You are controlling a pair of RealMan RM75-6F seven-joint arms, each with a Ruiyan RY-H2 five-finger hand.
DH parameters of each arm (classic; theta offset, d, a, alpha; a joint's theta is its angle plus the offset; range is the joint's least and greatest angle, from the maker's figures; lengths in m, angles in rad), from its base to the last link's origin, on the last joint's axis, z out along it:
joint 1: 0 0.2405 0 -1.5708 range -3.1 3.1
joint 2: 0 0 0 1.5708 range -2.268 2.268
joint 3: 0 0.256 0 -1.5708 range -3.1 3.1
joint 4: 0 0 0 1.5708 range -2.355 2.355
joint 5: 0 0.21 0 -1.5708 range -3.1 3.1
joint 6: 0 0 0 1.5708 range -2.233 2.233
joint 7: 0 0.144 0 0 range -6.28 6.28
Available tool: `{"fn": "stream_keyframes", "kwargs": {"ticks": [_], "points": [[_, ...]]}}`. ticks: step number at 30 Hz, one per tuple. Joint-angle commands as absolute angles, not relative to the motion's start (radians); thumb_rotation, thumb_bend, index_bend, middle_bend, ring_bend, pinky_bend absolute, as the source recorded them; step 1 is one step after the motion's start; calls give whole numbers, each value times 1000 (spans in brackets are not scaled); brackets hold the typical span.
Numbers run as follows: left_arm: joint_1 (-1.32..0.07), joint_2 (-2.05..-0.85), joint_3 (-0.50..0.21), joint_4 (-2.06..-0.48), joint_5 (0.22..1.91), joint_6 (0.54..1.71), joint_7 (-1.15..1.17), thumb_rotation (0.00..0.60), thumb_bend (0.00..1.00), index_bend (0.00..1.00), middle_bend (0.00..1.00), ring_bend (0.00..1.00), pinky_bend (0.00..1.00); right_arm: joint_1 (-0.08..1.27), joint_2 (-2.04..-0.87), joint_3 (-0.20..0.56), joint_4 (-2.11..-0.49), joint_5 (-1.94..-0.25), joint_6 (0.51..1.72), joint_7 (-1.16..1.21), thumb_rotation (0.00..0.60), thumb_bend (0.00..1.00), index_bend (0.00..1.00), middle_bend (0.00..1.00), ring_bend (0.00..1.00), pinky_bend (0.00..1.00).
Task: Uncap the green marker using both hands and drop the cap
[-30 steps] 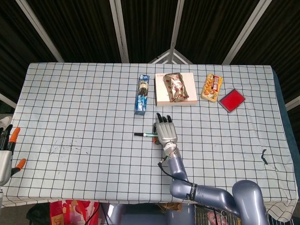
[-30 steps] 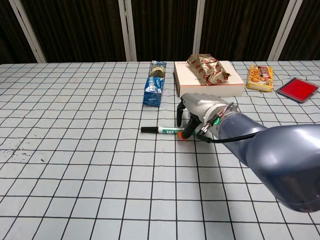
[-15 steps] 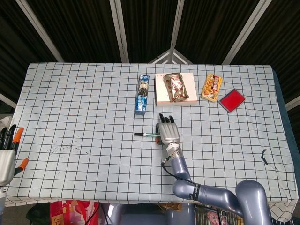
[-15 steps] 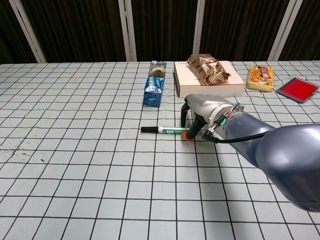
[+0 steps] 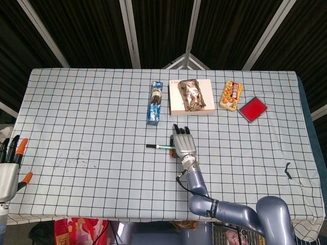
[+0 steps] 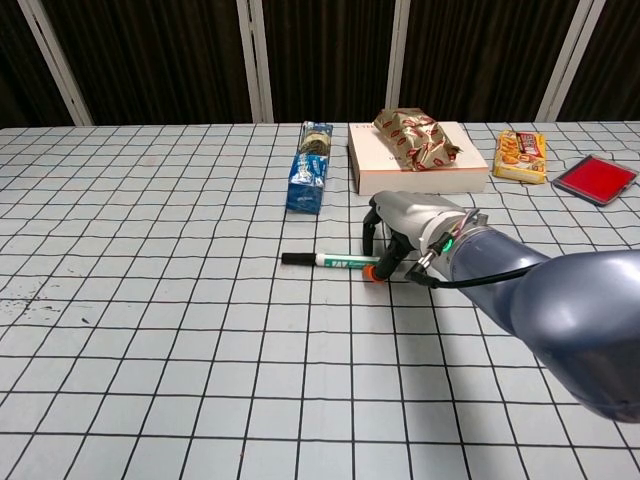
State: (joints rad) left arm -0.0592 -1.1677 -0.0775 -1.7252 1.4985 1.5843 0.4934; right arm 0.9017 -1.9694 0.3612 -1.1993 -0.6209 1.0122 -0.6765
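The green marker point(image 5: 158, 146) point(image 6: 325, 261) lies flat on the checked cloth near the table's middle, black end pointing left. My right hand point(image 5: 184, 145) point(image 6: 415, 225) sits over its right end, palm down. Its fingers reach down on the far side and an orange-tipped thumb touches the table on the near side. The marker stays on the cloth, its right end hidden under the hand. My left hand point(image 5: 9, 171) hangs off the table's left edge with its fingers apart and nothing in it, seen only in the head view.
A blue biscuit pack point(image 5: 155, 103) point(image 6: 309, 168) lies just behind the marker. Behind the right hand is a white box with a snack bag on top point(image 5: 191, 97) point(image 6: 418, 160). A yellow snack pack point(image 5: 231, 95) and a red pad point(image 5: 253, 108) lie at the back right.
My right hand has slid a little right along the marker, uncovering more of its barrel. The left hand has drifted slightly at the table's edge. The marker has not moved.
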Motion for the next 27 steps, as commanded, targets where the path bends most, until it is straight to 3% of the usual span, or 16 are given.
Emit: {"fn": "stream_keyframes", "kwargs": {"ticks": [1, 17, 27], "points": [[-62, -1170, -78, -1725, 1500, 1583, 497, 600, 290, 77, 0, 0, 0, 898, -1970, 357, -1195, -630, 1007, -661, 600, 415, 574, 65, 147, 47], [-65, -1173, -81, -1722, 1494, 1583, 483, 600, 290, 80, 0, 0, 0, 864, -1894, 363, -1326, -693, 1033, -592, 600, 440, 590, 79, 157, 47], [-93, -1195, -84, -1728, 1577, 1596, 448, 600, 290, 111, 0, 0, 0, 815, -1768, 346, -1561, -766, 1128, -602, 600, 441, 598, 79, 157, 47]]}}
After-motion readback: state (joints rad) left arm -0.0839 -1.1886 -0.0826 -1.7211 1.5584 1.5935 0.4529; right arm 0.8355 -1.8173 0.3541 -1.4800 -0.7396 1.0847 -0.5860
